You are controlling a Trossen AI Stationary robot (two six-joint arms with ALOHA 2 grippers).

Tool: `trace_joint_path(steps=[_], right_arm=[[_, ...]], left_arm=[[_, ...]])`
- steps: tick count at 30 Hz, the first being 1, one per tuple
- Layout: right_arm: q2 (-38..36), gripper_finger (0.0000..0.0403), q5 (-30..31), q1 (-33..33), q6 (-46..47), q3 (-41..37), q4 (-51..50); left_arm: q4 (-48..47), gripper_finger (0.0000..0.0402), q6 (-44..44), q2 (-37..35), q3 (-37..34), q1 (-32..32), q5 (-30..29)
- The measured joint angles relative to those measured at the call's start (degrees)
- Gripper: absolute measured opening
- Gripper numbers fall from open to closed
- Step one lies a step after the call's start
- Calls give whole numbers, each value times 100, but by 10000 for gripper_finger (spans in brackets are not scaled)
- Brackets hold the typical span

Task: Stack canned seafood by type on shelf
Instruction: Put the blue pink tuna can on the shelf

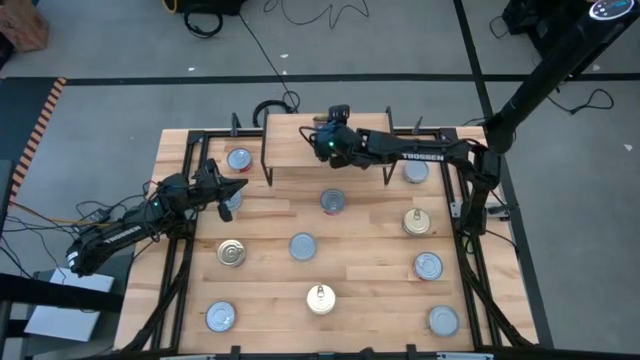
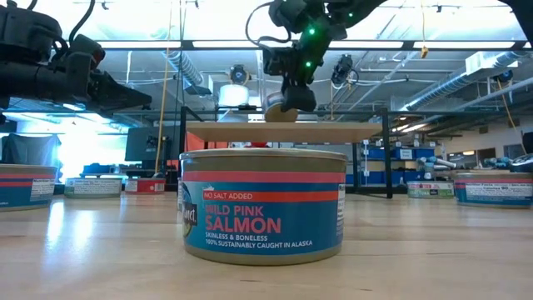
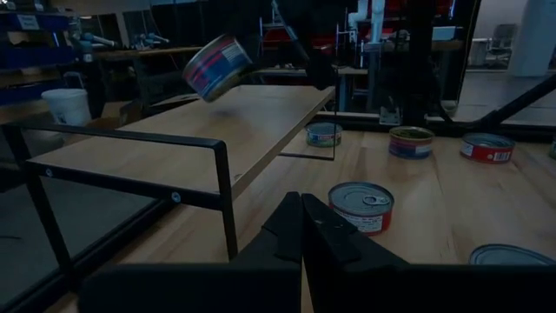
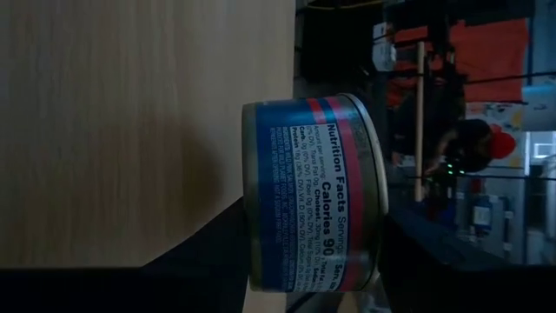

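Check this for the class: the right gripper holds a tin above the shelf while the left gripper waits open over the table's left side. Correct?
Not quite. The left gripper is shut, as the left wrist view shows. The rest stands: the right gripper holds a tin above the shelf.

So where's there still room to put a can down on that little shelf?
Nearly everywhere: the shelf carries no cans. The right gripper holds a can tilted above its middle. On the table, cans crowd around, and the left gripper waits beside the shelf.
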Motion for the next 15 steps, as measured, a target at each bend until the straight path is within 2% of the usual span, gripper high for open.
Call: trace_joint_path(steps=[8,15], right_arm=[[0,226,-228,-167,261,0,-28],[-9,232,-595,-223,550,0,-133]], left_arm=[[2,4,0,0,1,1,0],[2,4,0,0,-1,0,-2]])
